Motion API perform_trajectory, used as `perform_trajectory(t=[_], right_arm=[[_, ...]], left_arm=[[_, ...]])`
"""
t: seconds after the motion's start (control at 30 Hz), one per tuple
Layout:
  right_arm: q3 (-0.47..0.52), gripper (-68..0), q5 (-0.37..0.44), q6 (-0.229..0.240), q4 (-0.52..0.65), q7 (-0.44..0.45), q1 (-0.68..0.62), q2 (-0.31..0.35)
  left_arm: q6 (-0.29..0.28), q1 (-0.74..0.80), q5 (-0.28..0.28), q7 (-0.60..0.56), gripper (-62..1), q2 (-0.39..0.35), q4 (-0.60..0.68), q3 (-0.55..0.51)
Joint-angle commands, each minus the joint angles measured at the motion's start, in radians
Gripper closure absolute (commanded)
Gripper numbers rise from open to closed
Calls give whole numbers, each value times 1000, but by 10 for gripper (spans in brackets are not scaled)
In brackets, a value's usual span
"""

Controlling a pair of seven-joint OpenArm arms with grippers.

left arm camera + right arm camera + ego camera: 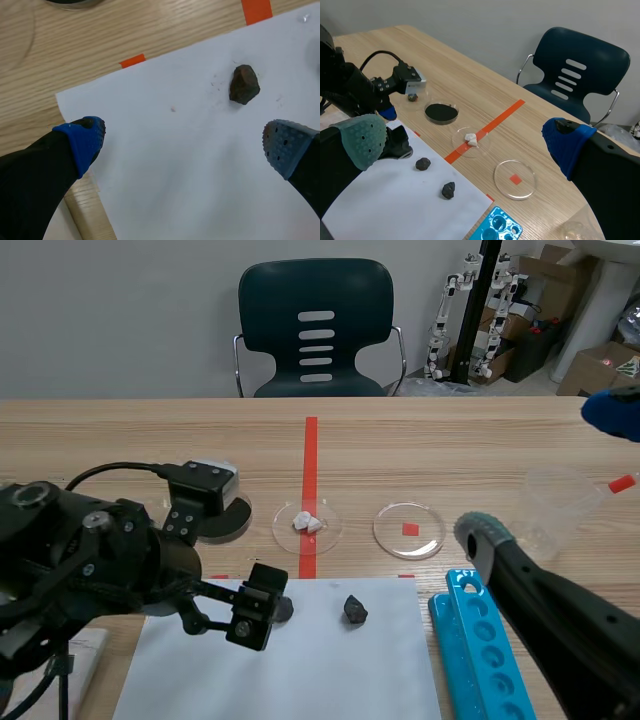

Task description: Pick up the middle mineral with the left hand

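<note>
The pick is not yet made: the left end effector (182, 142) hangs low over the white paper sheet (165, 165) with its fingers spread wide and nothing between them. The middle mineral (244, 84), as I judge it, lies on the sheet just ahead of the fingers, nearer one than the other, untouched. What is left is to bring the fingers around it, close and lift. It is a small dark-brown lump, rough and angular, with matt, faceted faces. A second dark stone (354, 609) of like build lies apart on the same sheet. A pale, chalky fragment (306, 523) sits in a clear round dish (336, 528) on the wood-grain surface (450, 450). The right end effector (465, 145) is wide too, holding nothing
</note>
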Motion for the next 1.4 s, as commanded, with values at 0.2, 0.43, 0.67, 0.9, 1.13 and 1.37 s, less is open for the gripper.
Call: perform_trajectory(t=[0.2, 0.43, 0.67, 0.9, 1.13, 1.37], right_arm=[[7, -679, 14, 0, 12, 14, -2, 4], [7, -679, 14, 0, 12, 14, -2, 4], [7, -679, 14, 0, 12, 14, -2, 4], [7, -679, 14, 0, 12, 11, -2, 4], [7, -679, 14, 0, 12, 10, -2, 4], [7, -679, 14, 0, 12, 10, -2, 4]], left_arm=[[94, -61, 9, 46, -623, 2, 19, 92], [185, -109, 31, 98, -623, 61, -37, 118], [187, -198, 54, 159, -623, 132, -164, 130], [188, -253, 86, 184, -623, 197, -264, 132], [213, -262, 136, 200, -623, 247, -323, 133], [255, -262, 179, 187, -623, 291, -383, 133]])
